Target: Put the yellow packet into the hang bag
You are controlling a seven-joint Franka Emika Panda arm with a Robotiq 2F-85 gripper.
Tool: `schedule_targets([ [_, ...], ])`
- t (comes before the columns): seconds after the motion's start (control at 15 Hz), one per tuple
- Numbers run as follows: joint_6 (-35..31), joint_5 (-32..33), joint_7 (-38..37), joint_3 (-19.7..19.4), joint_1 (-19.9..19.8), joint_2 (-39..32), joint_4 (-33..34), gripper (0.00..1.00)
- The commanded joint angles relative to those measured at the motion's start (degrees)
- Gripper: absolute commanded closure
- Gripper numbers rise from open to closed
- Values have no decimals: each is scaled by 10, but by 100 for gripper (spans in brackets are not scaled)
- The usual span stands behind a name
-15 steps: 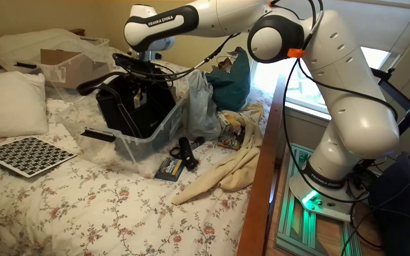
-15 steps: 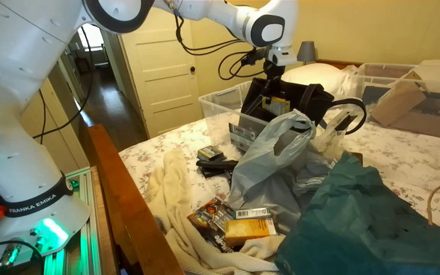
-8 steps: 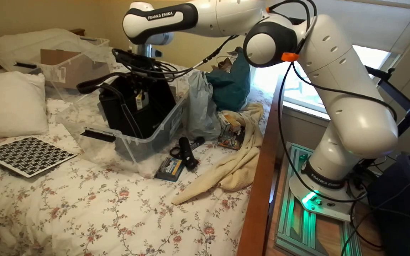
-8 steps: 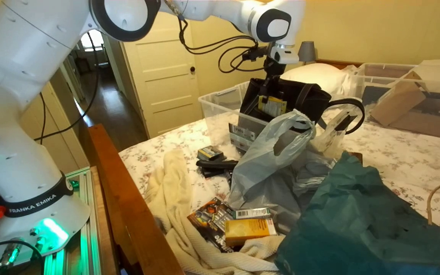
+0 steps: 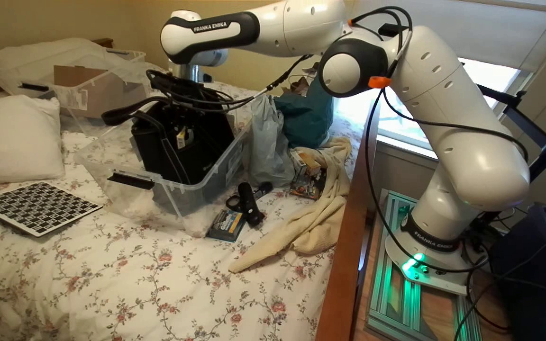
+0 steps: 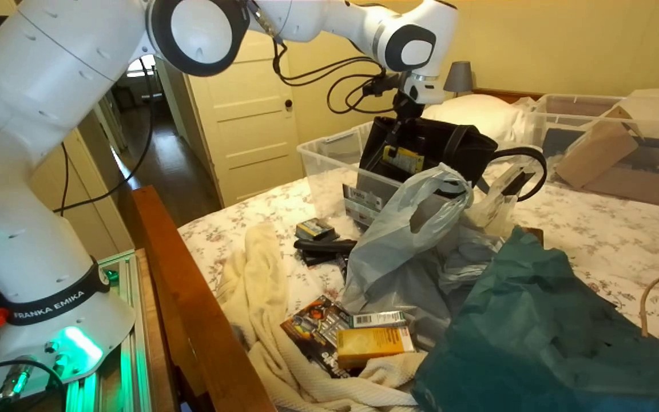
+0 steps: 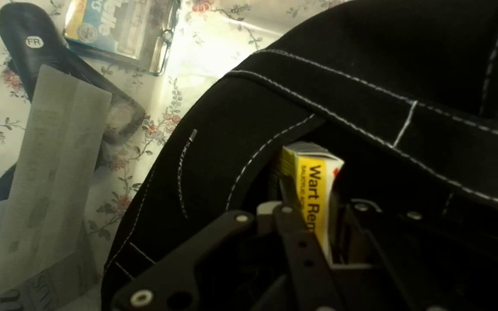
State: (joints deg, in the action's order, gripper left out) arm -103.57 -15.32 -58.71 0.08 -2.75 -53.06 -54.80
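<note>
The yellow packet is a small white-and-yellow box lettered "Wart Rem" in the wrist view [image 7: 314,190]. It also shows in both exterior views [image 5: 181,139] [image 6: 404,160]. My gripper [image 7: 311,203] has a finger on each side of it and is shut on it; the gripper points down in an exterior view [image 6: 396,140]. The hang bag, black with pale stitching and loop handles, stands open in both exterior views [image 5: 152,149] [image 6: 469,149] and fills much of the wrist view [image 7: 218,125]. The packet is tilted inside the bag's mouth. The bag's bottom is hidden.
The bag stands in a clear plastic bin [image 5: 190,189] on the bed. A grey plastic bag [image 6: 398,257] and a teal bag [image 6: 535,326] stand beside it. A flashlight [image 5: 250,203], a Gillette pack [image 5: 227,225] and a cream cloth [image 5: 296,227] lie nearby. A wooden rail [image 5: 349,237] edges the bed.
The gripper and packet have barely moved, with the packet sitting a little lower and more tilted. The arm's elbow has come down. The bag stays about where it was.
</note>
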Motion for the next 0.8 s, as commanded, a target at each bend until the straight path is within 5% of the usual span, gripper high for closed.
schedule_targets([
  [0.0, 39, 2, -13, -6, 4, -39, 49, 95],
  [0.07, 37, 1, -15, -6, 4, -44, 54, 56],
  [0.2, 12, -1, -13, -7, 4, -46, 58, 50],
  [0.67, -66, 6, -12, -11, 5, -16, 54, 0],
  [0.73, -69, 7, -12, -13, 5, -12, 53, 0],
])
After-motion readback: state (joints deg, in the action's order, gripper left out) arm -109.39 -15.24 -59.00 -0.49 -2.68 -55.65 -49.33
